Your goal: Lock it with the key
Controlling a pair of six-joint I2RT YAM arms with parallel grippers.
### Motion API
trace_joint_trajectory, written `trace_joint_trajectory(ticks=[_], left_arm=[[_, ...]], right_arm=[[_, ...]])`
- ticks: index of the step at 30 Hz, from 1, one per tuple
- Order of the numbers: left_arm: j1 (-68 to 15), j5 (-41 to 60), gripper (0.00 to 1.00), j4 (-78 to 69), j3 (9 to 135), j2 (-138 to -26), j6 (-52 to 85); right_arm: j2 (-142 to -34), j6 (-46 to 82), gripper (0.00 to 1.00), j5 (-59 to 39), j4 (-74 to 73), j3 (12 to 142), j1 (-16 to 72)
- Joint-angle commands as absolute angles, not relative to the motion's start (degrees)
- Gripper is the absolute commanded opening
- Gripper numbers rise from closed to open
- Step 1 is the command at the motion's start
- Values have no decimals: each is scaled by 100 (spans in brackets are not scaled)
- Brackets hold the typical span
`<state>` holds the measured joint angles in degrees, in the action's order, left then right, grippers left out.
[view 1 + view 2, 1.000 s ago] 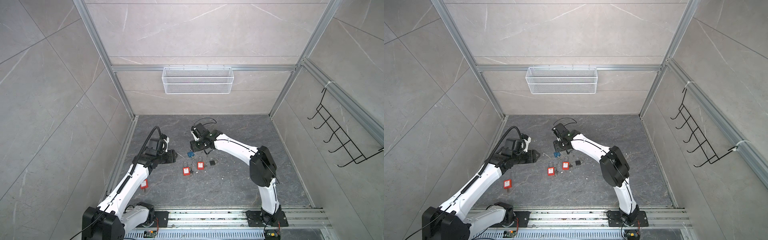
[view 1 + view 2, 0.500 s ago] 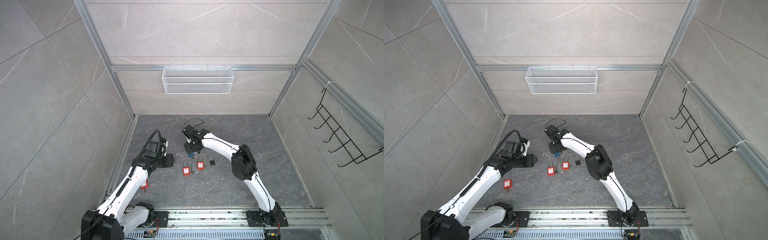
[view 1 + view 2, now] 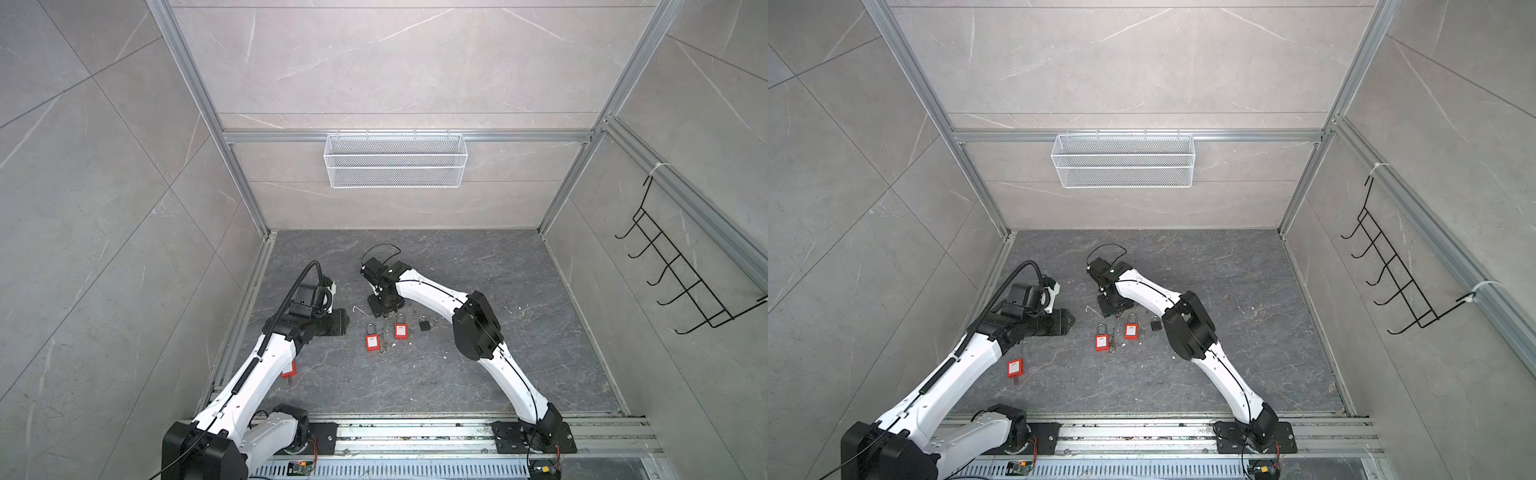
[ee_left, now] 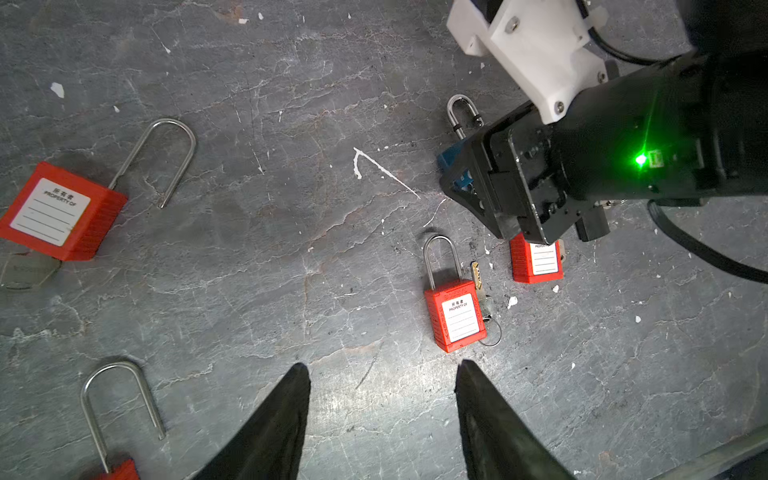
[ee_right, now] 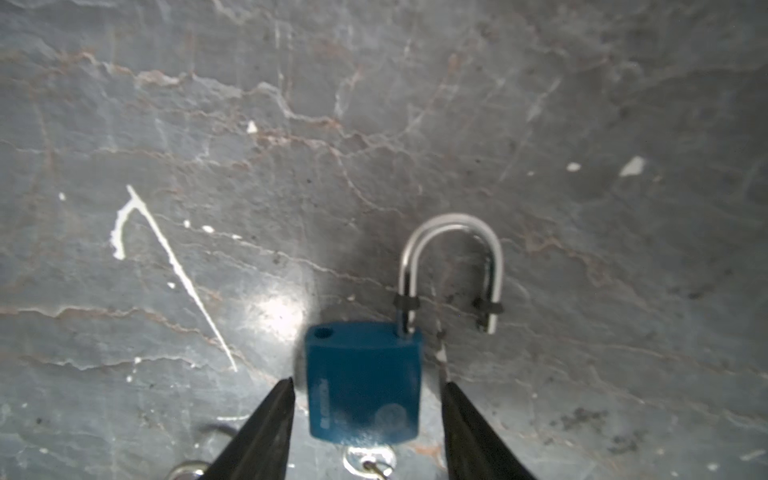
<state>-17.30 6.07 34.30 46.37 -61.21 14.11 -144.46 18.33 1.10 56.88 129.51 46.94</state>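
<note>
A blue padlock point(image 5: 363, 382) lies on the dark stone floor with its shackle point(image 5: 451, 266) swung open and out of one hole. A key with a ring point(image 5: 368, 459) sticks out of its bottom. My right gripper point(image 5: 368, 386) is open and straddles the lock body, with a gap on each side. In both top views the right gripper point(image 3: 380, 307) point(image 3: 1111, 307) points down and hides the blue padlock. In the left wrist view a corner of the blue padlock point(image 4: 451, 162) shows beneath it. My left gripper point(image 4: 382, 365) point(image 3: 343, 322) is open and empty, over bare floor.
Two red padlocks point(image 3: 372, 340) point(image 3: 400, 330) and a small black one point(image 3: 424, 324) lie just in front of the right gripper. A loose key point(image 4: 478, 276) lies beside the nearer red one. Another red padlock point(image 3: 1015, 368) lies by the left arm. A wire basket point(image 3: 395, 160) hangs on the back wall.
The right gripper has come forward and down over the blue padlock, which showed beside it before, and its jaws have widened a little. The left gripper has drawn back slightly.
</note>
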Motion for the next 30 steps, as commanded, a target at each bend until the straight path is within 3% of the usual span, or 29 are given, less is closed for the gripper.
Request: trace_joint_trajectory(ticks=[1,18,24,30], left_arm=[[-1697,537,59,3445,4630,-6010,1343],[-1696,530,59,3480,4667,-5937,1344],[-1696,416,59,3576,4870,-5849,1021],[-1696,545,59,3269,5069,-5631,303]], right_arm=[[-14669,1729,59,162,6020,13226,4771],[-14730,1146,37,729,6195,13693,4942],[-13833,610,36,655,5891,13591,4963],[-12144,-736,36,-167,5001,11871,4902]])
